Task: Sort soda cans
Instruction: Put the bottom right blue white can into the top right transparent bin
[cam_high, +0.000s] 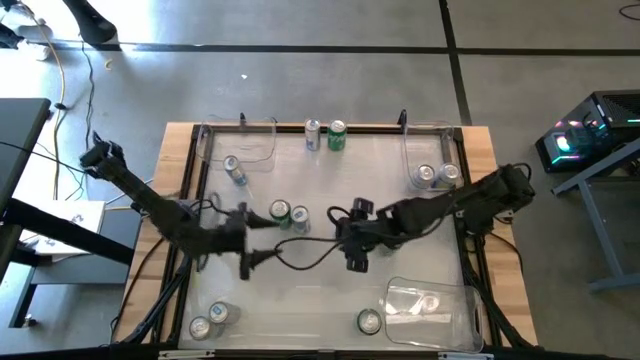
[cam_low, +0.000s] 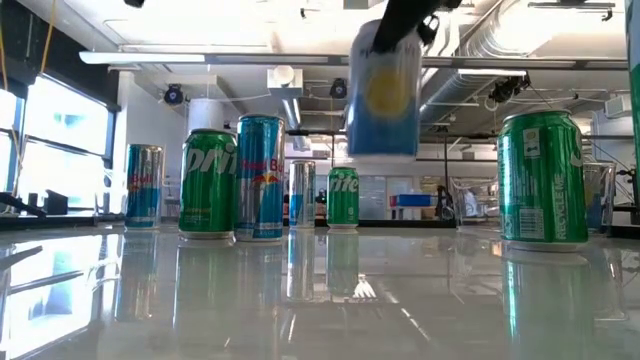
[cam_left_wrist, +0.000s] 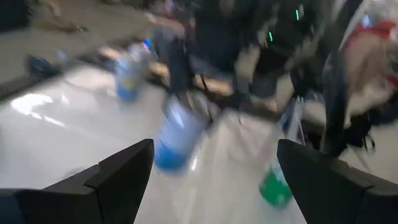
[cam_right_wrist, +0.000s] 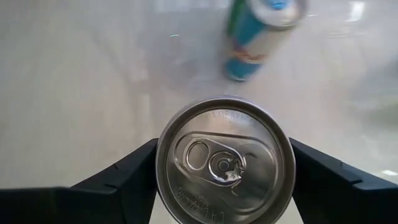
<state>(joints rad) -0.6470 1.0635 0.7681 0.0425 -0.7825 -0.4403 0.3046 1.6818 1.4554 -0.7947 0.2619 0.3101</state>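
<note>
My right gripper (cam_high: 355, 252) is over the middle of the table, shut on a light blue soda can (cam_low: 383, 95) with a silver top (cam_right_wrist: 225, 163). The can hangs well above the tabletop. My left gripper (cam_high: 258, 258) is open and empty to its left, and its wrist view (cam_left_wrist: 214, 180) looks toward the held can (cam_left_wrist: 177, 134). A green can (cam_high: 280, 212) and a blue can (cam_high: 300, 220) stand upright between the arms. A blue can (cam_high: 313, 135) and a green can (cam_high: 337, 135) stand at the far edge. My right gripper pinches the light blue can between its two fingers, on opposite sides of its body just below the top rim (cam_right_wrist: 163, 168). The fingers come from above and point down. The can hangs upright, lifted clear of the table (cam_low: 383, 150).
Clear bins stand at the far left (cam_high: 262, 135) with one can (cam_high: 235, 170) just in front of it, at the far right (cam_high: 410, 150) with two cans (cam_high: 437, 176), and at the near right (cam_high: 465, 300). Two cans (cam_high: 208, 320) stand at the near left and one (cam_high: 370, 320) at the near edge.
</note>
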